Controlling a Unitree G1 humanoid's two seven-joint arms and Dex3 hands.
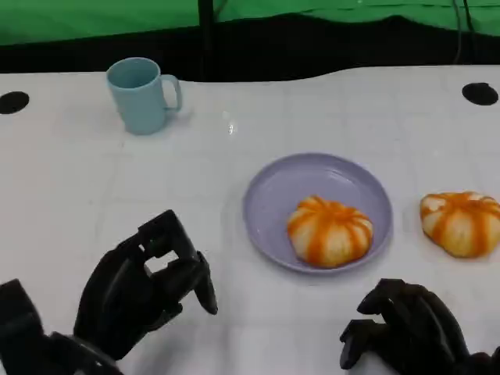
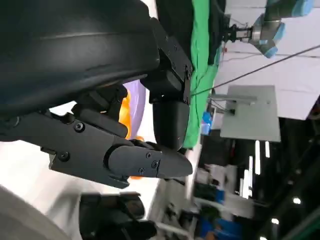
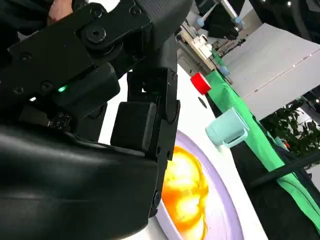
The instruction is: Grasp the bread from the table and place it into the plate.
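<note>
One bread roll, orange-striped, lies inside the lilac plate, toward the plate's lower right part, at centre right of the head view. A second bread roll of the same look rests on the white counter at the right edge of the frame, near the plate but clear of its rim. Judgement: one placement looks complete, and the left hand is drawing back while the right hand stays still. Left hand, lower left of the head view, hangs over the counter with its fingers curled loosely and apart, nothing in them; I read it as empty and nearly closed. Right hand, lower right of the frame, sits below the plate and below-left of the loose roll; its fingers look curled inward with nothing held, though the frame edge crops part of it. In the right wrist view the plated roll and plate rim lie just past the hand's own black shell. Next move, as I judge it: the right hand is the nearer one, so it should spread its fingers, travel toward the right edge of the frame over the loose roll, close around its soft dome without crushing it, lift, and carry it left over the rim into the bare upper left part of the plate. A pale blue mug stands at upper left, well apart from the work. No brand, label or readable writing on mug, plate, bread or counter; background signage in the wrist views is too blurred to read.
</note>
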